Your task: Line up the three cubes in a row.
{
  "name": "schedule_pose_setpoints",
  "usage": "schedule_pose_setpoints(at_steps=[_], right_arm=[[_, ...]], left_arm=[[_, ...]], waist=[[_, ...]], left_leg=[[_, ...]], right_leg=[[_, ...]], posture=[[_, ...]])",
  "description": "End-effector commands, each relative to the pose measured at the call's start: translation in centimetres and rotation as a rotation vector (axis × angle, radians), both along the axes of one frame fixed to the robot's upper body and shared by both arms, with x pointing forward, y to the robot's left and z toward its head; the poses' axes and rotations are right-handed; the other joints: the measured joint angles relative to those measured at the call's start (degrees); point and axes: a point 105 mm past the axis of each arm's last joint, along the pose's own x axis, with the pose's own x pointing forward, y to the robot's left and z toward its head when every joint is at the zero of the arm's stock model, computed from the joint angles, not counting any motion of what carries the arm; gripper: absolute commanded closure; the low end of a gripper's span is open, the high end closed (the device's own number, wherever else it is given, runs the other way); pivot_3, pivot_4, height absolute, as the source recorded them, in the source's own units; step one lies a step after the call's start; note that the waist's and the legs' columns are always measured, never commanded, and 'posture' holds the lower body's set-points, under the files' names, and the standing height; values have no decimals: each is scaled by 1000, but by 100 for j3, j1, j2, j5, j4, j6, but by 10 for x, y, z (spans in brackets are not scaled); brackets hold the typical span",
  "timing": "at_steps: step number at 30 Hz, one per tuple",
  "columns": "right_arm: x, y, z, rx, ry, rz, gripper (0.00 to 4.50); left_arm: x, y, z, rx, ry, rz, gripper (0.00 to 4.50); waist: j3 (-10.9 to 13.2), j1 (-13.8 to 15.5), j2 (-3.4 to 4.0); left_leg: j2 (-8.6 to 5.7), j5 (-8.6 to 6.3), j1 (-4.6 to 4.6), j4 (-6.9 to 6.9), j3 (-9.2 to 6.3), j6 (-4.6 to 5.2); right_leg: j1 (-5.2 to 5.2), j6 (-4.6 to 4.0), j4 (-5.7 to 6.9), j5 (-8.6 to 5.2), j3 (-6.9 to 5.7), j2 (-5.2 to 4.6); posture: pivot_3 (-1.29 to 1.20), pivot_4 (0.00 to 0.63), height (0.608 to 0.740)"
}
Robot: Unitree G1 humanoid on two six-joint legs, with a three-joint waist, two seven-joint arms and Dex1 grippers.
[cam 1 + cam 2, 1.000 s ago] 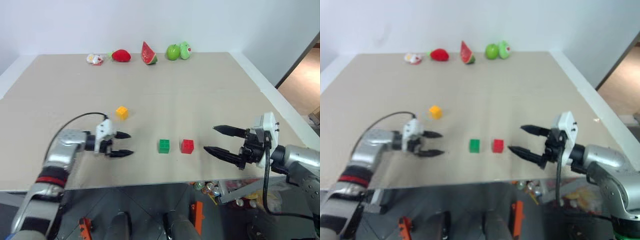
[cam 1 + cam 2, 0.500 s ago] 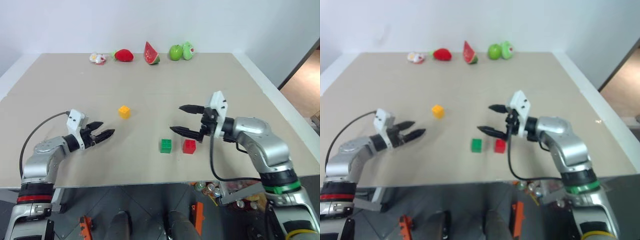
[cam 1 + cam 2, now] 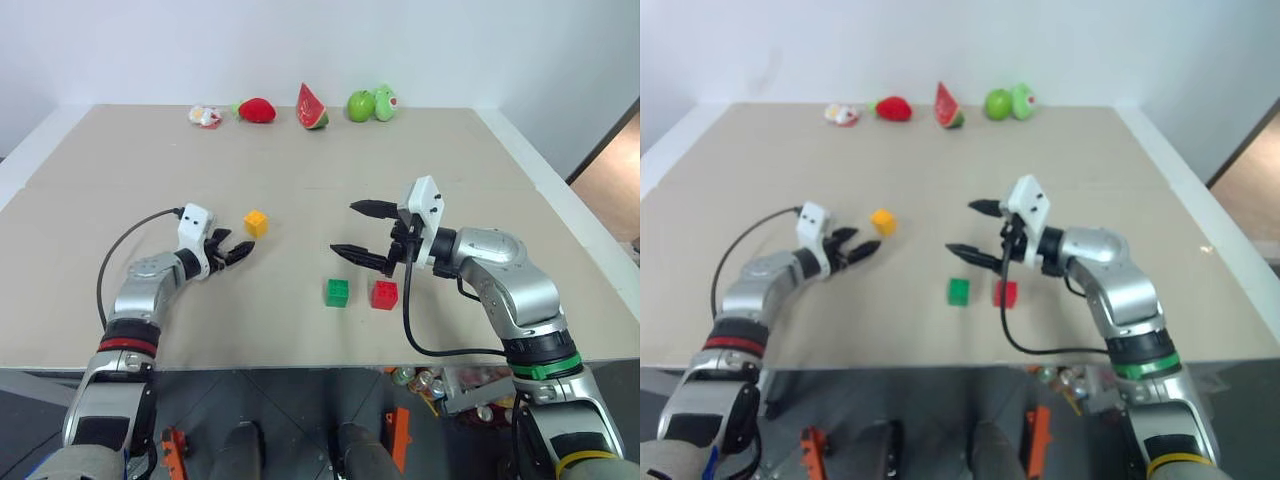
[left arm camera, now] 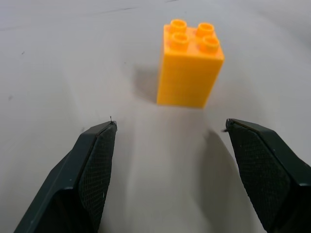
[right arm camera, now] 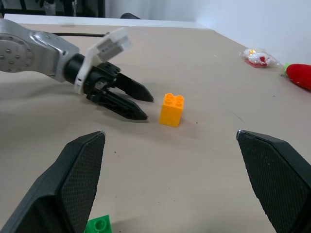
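Three studded cubes lie on the beige table (image 3: pixel 450 160). The yellow cube (image 3: pixel 255 222) sits left of centre; the green cube (image 3: pixel 337 292) and the red cube (image 3: pixel 383 294) sit side by side nearer the front edge. My left gripper (image 3: pixel 238 247) is open, low over the table, its tips just short of the yellow cube (image 4: pixel 190 63), nothing between them. My right gripper (image 3: pixel 343 227) hangs open above and a little behind the green and red cubes, pointing left toward the yellow cube (image 5: pixel 172 109) and holding nothing.
Toy fruits line the far edge: a strawberry (image 3: pixel 257 110), a watermelon slice (image 3: pixel 312 106), a green apple (image 3: pixel 360 105), and a small white item (image 3: pixel 204 116). The green and red cubes lie close to the table's front edge.
My left gripper has turned and moved forward up to the yellow cube. My right gripper swung in from the right to above the green and red cubes, then held still. Cubes have not moved.
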Motion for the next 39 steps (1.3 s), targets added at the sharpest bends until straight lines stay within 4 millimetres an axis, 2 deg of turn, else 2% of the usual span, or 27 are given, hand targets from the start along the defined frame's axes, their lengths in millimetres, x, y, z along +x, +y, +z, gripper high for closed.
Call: schedule_pose_setpoints(at_steps=[1,12,15,20,24,26,30,33,35,37,39], right_arm=[[-5,-4,16,23,-60,-12,0],[-7,-6,15,30,-57,-26,0],[-7,-7,15,33,-56,-33,0],[-7,-10,14,25,-54,-46,0],[-8,-11,13,24,-52,-47,0],[-8,-12,14,22,-54,-47,0],[-18,-16,15,16,-32,-7,0],[-49,-27,12,11,51,112,0],[-61,-34,12,23,88,147,0],[-64,-43,10,26,114,124,0],[-63,-49,7,7,123,96,0]], left_arm=[[10,-10,-1,24,6,-15,794],[27,-30,1,59,17,-32,794],[29,-34,2,50,8,-33,1528],[26,-32,-2,63,2,-47,3199],[25,-26,0,68,-5,-38,3203],[20,-28,9,48,-39,-110,3203],[-8,-33,23,49,-119,-344,3203],[-48,-24,19,152,-162,-550,3203],[-70,-22,20,162,-176,-648,3203],[-89,-24,19,146,-175,-743,3203],[-100,-28,16,162,-166,-796,3203]], waist=[[0,4,0],[0,7,0],[0,12,0],[0,9,0],[0,6,0],[0,-3,0],[0,-13,0],[0,-17,0],[0,-17,0],[1,-16,1],[0,-3,0]], left_leg=[[0,3,-1,1,0,1],[-4,12,-3,2,-1,2],[-5,12,-6,2,-1,1],[-5,14,-9,2,0,-2],[-5,14,-8,-4,-1,-2],[-5,14,-8,-5,-1,-2],[-3,14,-12,-12,1,-3],[1,12,-15,-28,1,-6],[6,-2,-13,-31,0,-26],[7,-11,-12,-30,0,-23],[7,-12,-13,-25,-1,-22]], right_leg=[[0,1,0,1,-1,0],[1,5,0,11,0,-2],[1,7,0,10,0,-4],[0,9,-2,10,0,-4],[-3,10,-1,7,0,-3],[-3,10,-1,7,0,-3],[-12,4,-2,4,1,-3],[-18,-4,-1,0,2,-2],[-17,-12,2,0,0,-2],[-17,-16,3,-8,-1,-2],[-15,-27,3,-32,-4,-3]], posture=[[0,150,740],[0,150,740],[0,150,740],[0,150,740],[0,150,740],[0,150,740],[0,150,740],[0,150,740],[0,150,740],[0,150,740],[0,150,740]])
